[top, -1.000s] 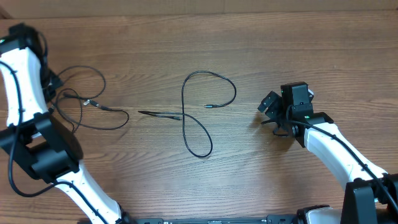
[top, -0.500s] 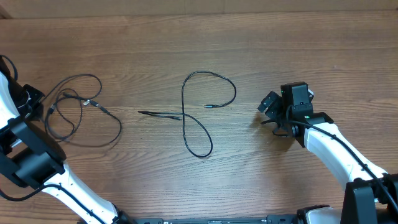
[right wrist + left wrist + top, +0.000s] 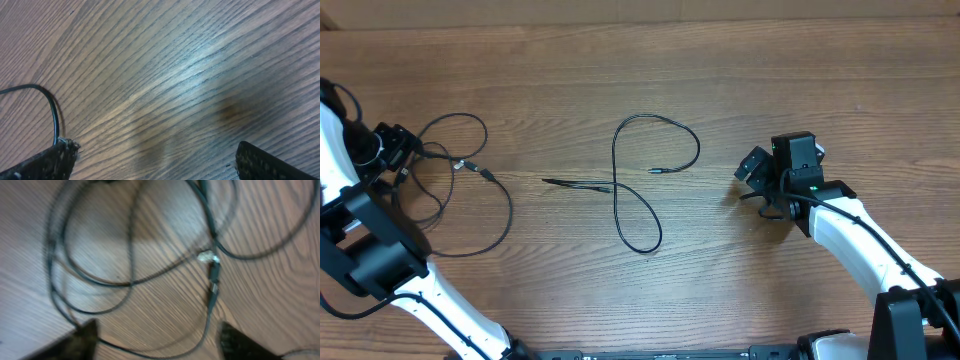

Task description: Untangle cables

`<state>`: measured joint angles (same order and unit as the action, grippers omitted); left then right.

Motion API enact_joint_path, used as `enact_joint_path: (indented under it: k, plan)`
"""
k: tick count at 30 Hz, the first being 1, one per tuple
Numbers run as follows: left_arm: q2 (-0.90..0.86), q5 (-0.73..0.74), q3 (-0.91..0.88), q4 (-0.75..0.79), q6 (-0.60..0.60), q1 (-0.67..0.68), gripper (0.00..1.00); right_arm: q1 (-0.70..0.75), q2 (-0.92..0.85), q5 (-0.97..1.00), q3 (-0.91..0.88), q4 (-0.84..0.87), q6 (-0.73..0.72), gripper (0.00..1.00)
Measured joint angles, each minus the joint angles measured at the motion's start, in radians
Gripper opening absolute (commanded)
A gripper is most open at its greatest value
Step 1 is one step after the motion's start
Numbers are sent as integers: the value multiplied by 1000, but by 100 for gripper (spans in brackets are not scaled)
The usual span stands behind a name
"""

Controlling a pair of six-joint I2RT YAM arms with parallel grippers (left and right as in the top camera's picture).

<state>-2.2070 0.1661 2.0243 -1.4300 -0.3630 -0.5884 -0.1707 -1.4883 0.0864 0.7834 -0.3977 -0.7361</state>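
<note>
Two thin black cables lie on the wooden table. One cable [image 3: 460,165] is a loose tangle of loops at the left. The other cable [image 3: 613,165] makes a figure-eight in the middle, with a straight end pointing left. My left gripper [image 3: 402,152] sits at the left edge of the tangle. In the left wrist view the left gripper [image 3: 157,342] is open, its fingers [image 3: 85,340] wide apart; a strand crosses the gap and a silvery plug [image 3: 212,280] lies ahead. My right gripper [image 3: 748,180] stands right of the middle cable. In the right wrist view the right gripper [image 3: 157,162] is open over bare wood.
The table [image 3: 650,70] is brown wood grain, with its far edge along the top of the overhead view. A thick black wire [image 3: 52,110] curves by my right gripper's left finger. The white arms reach in from the bottom corners.
My left gripper has opened and let go of the left cable, whose loops have spread lower and wider on the table. The left arm shifted. The right arm and middle cable are unmoved.
</note>
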Motion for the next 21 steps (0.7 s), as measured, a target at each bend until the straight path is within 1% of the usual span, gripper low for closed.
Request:
enact_joint_path:
  k: [1, 2, 3, 10, 12, 13, 17, 21]
  plan:
    - [0, 12, 0, -5, 5, 12, 17, 0, 0, 1, 0, 0, 0, 100]
    - [0, 21, 0, -10, 7, 26, 5, 0, 0, 0, 0, 0, 0, 100]
    - [0, 27, 0, -15, 8, 39, 4, 0, 0, 1, 0, 0, 0, 100]
    - [0, 40, 0, -60, 34, 169, 5, 0, 0, 1, 0, 0, 0, 100]
    - [0, 32, 0, -60, 39, 206, 25, 0, 0, 1, 0, 0, 0, 100]
    - [0, 25, 0, -60, 46, 224, 31, 0, 0, 0, 0, 0, 0, 100]
    - [0, 2, -13, -58, 49, 283, 32, 0, 0, 0, 0, 0, 0, 100]
    - [0, -6, -63, -43, 49, 303, 35, 0, 0, 0, 0, 1, 0, 100]
